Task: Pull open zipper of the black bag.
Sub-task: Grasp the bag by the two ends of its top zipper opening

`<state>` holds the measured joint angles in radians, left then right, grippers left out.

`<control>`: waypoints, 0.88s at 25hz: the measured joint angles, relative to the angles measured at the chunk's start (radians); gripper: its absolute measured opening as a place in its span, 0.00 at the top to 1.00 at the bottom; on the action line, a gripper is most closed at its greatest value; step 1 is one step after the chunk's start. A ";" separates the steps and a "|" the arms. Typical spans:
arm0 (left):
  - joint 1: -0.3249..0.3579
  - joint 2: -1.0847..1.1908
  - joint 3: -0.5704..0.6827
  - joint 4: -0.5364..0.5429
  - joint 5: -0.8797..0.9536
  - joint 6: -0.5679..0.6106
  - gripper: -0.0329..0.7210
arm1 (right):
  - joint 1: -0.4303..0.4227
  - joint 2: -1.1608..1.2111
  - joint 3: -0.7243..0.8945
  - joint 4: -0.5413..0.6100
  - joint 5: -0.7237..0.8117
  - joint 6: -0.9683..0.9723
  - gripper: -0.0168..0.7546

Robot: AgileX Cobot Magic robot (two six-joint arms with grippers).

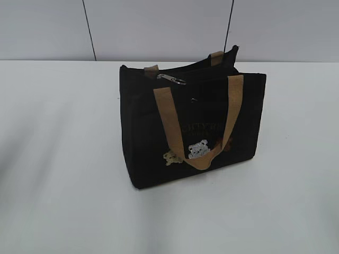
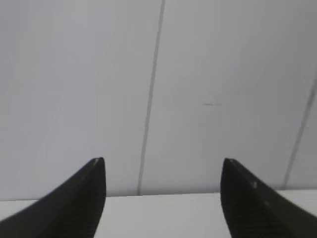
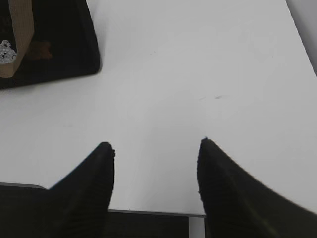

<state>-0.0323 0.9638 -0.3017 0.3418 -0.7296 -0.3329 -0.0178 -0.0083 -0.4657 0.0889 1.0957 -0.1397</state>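
- We see the bag standing upright on the white tabletop, a little right of the middle in the exterior view, one long side turned toward us.
- Its near tan handle hangs down over that side in a loop, reaching the bear patches and the faint lettering above them; the far handle shows only as two short tan bits behind the top edge.
- The zipper runs along the top of the bag, and its silver pull tab lies flat near the left end of the top, its loop pointing right.
- No arm appears in the exterior view, and nothing touches the bag.
- In the left wrist view the left gripper has its fingers spread wide with nothing between them; it faces the pale wall across the far tabletop edge.
- In the right wrist view the right gripper has its fingers spread with nothing between them, over bare tabletop.
- There a corner of the bag sits at upper left, well apart from the fingers, with part of the tan handle and a bit of white patch showing.
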 joint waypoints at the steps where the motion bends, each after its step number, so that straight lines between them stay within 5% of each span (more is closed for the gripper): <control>1: 0.000 0.050 0.000 0.101 -0.057 -0.052 0.24 | 0.000 0.000 0.000 0.000 0.000 0.000 0.45; 6: 0.000 0.376 -0.046 0.472 -0.311 -0.130 0.24 | 0.000 0.000 0.000 0.000 0.000 0.000 0.45; 12: 0.009 0.646 -0.269 0.853 -0.422 -0.179 0.24 | 0.000 0.000 0.000 0.000 0.000 0.000 0.45; 16: 0.018 0.764 -0.416 0.980 -0.438 -0.214 0.24 | 0.000 0.000 0.000 0.000 0.000 0.000 0.45; 22: 0.018 0.936 -0.617 1.036 -0.463 -0.269 0.24 | 0.000 0.000 0.000 0.000 -0.001 0.000 0.45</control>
<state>-0.0140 1.9000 -0.9190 1.3773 -1.1924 -0.6016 -0.0178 -0.0083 -0.4657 0.0889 1.0948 -0.1397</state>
